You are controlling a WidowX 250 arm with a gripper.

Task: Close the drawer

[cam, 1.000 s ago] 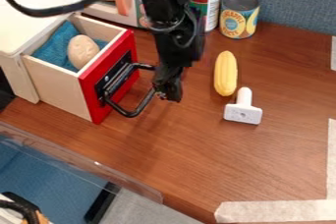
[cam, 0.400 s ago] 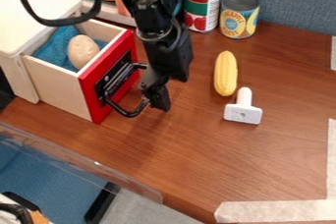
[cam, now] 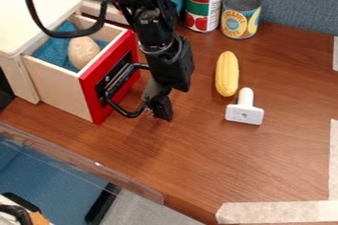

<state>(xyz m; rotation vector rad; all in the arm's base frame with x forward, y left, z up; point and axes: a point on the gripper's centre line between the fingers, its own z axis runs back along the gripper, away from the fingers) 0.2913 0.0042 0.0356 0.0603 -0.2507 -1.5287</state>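
Because the drawer point(cam: 59, 88) stands open, the end effector point(cam: 159, 106) hangs beside the handle point(cam: 130, 115), probably for pushing. Whether its grip is closed, I cannot tell.

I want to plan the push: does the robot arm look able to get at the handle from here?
Very likely yes: the end effector hangs right by the handle, in front of the drawer, with nothing visible between them.
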